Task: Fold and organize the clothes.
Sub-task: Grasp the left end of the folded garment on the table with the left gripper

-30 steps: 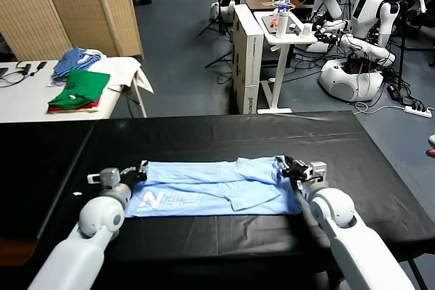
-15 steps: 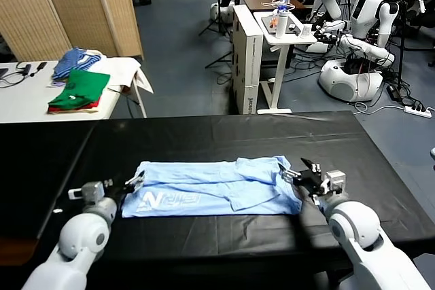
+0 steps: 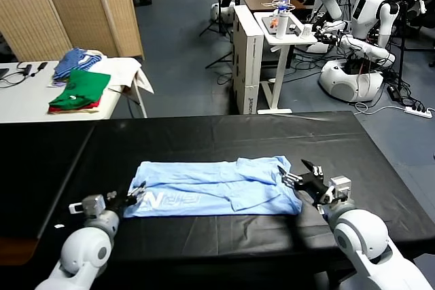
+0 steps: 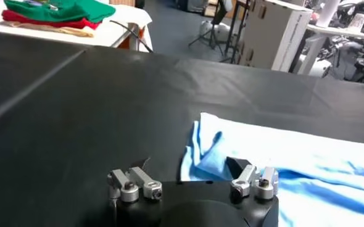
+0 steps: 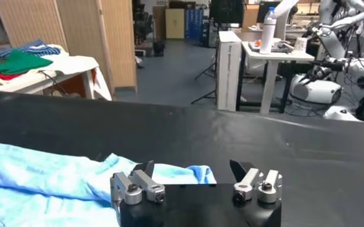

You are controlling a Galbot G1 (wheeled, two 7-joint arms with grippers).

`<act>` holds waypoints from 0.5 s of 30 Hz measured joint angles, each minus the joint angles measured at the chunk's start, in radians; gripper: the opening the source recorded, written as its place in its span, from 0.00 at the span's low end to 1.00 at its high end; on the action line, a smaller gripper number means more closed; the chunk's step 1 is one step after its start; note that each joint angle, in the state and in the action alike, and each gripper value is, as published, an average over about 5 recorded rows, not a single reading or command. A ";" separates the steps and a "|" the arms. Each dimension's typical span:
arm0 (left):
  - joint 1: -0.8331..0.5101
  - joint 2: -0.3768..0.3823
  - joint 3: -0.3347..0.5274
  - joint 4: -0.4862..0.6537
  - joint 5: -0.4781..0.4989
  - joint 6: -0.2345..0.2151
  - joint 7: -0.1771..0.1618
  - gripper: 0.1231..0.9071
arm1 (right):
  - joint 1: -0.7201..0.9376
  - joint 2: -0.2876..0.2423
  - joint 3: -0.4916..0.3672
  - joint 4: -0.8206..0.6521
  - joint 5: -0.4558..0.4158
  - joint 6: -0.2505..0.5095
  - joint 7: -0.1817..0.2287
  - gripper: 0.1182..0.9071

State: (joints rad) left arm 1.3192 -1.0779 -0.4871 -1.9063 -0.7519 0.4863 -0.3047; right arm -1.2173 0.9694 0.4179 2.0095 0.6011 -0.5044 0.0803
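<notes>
The clothes are one light blue T-shirt (image 3: 214, 188) lying as a long flat band on the black table (image 3: 224, 134), its white lettering near its left end. My left gripper (image 3: 136, 193) is open just off the shirt's left front corner and holds nothing. In the left wrist view the shirt (image 4: 281, 154) lies just beyond the left gripper (image 4: 188, 168). My right gripper (image 3: 299, 178) is open at the shirt's right end and is empty. The right wrist view shows the shirt's (image 5: 46, 179) edge just ahead of the right gripper (image 5: 192, 168).
A white side table at the back left carries green and red folded garments (image 3: 80, 89) and a blue striped cloth pile (image 3: 73, 59). Behind the black table stand a white cart (image 3: 285, 32) and other robots (image 3: 360, 39).
Both grippers have drawn back from the shirt's ends toward the table's front. The left gripper has opened and let go of the left end. The shirt lies still.
</notes>
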 joint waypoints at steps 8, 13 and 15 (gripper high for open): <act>-0.012 -0.003 0.015 0.013 0.004 0.000 0.020 0.67 | 0.005 0.006 -0.007 -0.004 0.000 0.001 -0.001 1.00; -0.013 -0.003 0.026 0.012 0.007 0.002 0.031 0.36 | 0.007 0.011 -0.008 -0.005 0.000 0.001 -0.003 1.00; -0.015 -0.003 0.029 0.013 0.005 0.005 0.031 0.24 | 0.007 0.013 -0.009 -0.005 -0.001 0.001 -0.003 1.00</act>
State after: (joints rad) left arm 1.3039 -1.0812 -0.4583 -1.8931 -0.7468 0.4915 -0.2738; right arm -1.2102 0.9828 0.4093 2.0049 0.6002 -0.5029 0.0773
